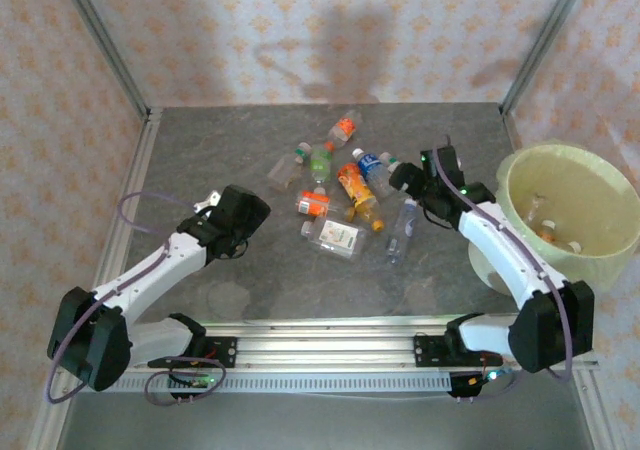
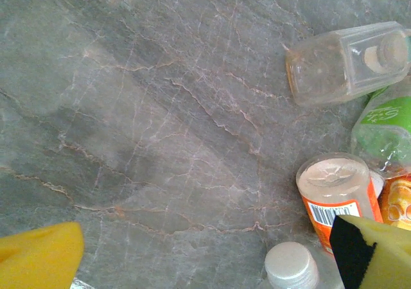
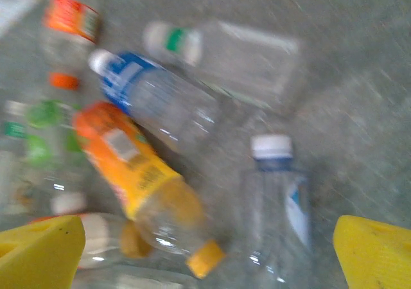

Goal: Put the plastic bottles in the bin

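While both arms reach in over the grey bench [image 1: 200, 150], most plastic bottles [image 1: 340, 185] lie in a loose pile at its centre.

At the pile's 9 o'clock the left end effector [image 1: 258, 213] hovers, its yellow pads [image 2: 38, 260] spread apart and gripping nothing. Its wrist view has a clear square bottle [image 2: 347, 61] at 2 o'clock, a green-labelled bottle [image 2: 385, 119] at 3 o'clock and an orange-labelled bottle [image 2: 334, 196] at 4 o'clock. The right end effector [image 1: 405, 178] sits at the pile's 3 o'clock edge, fingers likewise wide apart and empty. It is above a blue-labelled bottle [image 3: 154, 96], an orange-and-yellow bottle [image 3: 141, 173] and a white-capped clear bottle [image 3: 276, 199], all blurred. The pale yellow-green bin [image 1: 590, 255] stands at the bench's 3 o'clock, with a few bottles inside.
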Motion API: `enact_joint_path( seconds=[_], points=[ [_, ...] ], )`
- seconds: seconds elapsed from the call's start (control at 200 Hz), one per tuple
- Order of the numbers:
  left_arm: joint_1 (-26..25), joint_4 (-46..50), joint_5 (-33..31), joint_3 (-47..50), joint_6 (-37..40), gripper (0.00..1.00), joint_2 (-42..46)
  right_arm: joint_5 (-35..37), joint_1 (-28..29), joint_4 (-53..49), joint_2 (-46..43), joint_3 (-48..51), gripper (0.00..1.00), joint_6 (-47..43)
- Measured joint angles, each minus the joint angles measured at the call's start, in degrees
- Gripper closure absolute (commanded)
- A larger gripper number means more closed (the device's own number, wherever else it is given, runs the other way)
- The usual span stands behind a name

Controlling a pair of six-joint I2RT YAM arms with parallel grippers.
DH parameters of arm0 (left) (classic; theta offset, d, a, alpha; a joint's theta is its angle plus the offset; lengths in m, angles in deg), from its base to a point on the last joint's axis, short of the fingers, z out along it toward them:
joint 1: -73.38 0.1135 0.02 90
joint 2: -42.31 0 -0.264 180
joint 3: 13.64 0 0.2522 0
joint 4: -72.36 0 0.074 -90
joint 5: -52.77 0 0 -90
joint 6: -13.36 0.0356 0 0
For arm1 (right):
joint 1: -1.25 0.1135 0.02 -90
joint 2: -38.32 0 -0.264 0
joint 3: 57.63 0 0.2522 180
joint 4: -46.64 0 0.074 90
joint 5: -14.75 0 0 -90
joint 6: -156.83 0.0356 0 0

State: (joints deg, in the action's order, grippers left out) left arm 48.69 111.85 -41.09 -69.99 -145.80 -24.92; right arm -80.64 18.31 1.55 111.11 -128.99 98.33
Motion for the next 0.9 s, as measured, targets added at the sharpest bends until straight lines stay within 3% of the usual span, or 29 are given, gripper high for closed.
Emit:
enact_joint_path(
  seconds=[0.315, 0.901],
  points=[
    [0.0, 0.7, 0.0, 1.5, 0.0, 0.00, 1.6, 1.6, 2.1, -1.8, 7.2, 7.1, 0.01, -0.2],
    [0.1, 0.4, 0.4, 2.4, 0.0, 0.00, 3.4, 5.2, 3.1, 19.5, 14.2, 16.2, 0.32, -0.4]
  ],
)
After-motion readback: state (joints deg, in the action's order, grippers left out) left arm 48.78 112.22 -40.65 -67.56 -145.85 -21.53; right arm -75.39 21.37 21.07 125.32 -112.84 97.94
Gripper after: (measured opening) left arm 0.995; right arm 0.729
